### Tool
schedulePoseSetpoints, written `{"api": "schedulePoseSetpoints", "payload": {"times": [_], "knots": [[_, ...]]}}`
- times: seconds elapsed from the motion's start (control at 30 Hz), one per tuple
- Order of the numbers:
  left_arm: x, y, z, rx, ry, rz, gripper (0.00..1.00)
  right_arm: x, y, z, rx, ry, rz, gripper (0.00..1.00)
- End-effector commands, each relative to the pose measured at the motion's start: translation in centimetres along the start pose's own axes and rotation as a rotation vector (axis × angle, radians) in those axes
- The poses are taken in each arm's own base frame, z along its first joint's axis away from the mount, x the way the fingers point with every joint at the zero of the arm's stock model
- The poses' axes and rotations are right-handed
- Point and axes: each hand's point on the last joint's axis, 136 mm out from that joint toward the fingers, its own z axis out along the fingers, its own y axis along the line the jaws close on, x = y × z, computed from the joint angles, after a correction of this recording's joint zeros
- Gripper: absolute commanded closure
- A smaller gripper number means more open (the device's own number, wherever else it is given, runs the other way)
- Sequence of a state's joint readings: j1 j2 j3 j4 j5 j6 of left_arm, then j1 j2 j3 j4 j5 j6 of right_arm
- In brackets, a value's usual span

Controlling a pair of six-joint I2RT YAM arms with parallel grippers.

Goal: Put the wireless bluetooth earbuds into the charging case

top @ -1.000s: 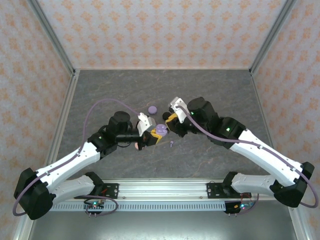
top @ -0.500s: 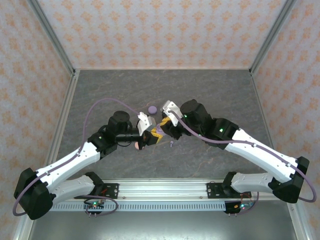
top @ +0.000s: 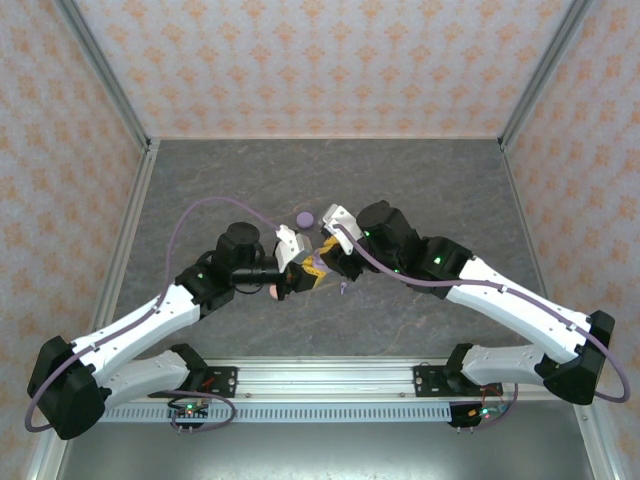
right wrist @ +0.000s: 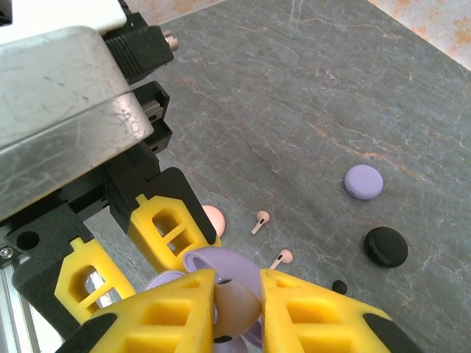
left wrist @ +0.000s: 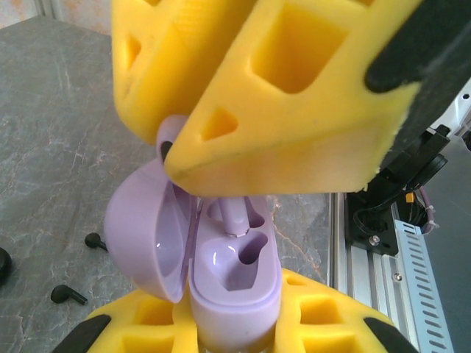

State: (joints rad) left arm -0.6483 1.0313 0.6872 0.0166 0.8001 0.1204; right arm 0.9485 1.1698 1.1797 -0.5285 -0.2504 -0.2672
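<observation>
- Your left gripper point(left wrist: 235, 327) is closed tight around the base of the open lilac round plastic charging case point(left wrist: 228, 276), over the middle of the grey stone-patterned tabletop point(top: 430, 185).
- Your right gripper point(right wrist: 237, 298) pinches a lilac stemmed earbud point(left wrist: 234, 217), stem down in the case's tray.
- A small black stemmed earbud point(left wrist: 68, 295) lies on the tabletop beside the case.

- A dark grey desk point(top: 250, 180) with pale, marble-like veins.
- The back wall point(top: 320, 60) and the side walls point(top: 50, 180) carry pale paper with an orange floral pattern.
- Metal posts point(top: 105, 70) mark the rear corners.
- A silver rail point(top: 330, 375) runs along the near edge.
- Even, soft light.
</observation>
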Motion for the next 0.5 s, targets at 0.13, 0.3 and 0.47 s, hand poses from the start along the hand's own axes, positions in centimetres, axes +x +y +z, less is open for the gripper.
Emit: {"api": "schedulePoseSetpoints", "payload": {"times": [0.13, 0.3, 0.47], "knots": [[-3.12, -0.97, -0.78, 0.015, -0.087, 0.058, 0.91, 0.60, 0.04, 0.66, 0.004, 0.006, -0.026, 0.80], [-3.20, -1.06, -0.79, 0.017, -0.090, 0.058, 0.91, 0.69, 0.08, 0.76, 0.001, 0.006, -0.035, 0.80], [-3.28, -1.04, -0.74, 0.016, -0.093, 0.057, 0.91, 0.79, 0.27, 0.91, -0.010, 0.006, -0.044, 0.80]]}}
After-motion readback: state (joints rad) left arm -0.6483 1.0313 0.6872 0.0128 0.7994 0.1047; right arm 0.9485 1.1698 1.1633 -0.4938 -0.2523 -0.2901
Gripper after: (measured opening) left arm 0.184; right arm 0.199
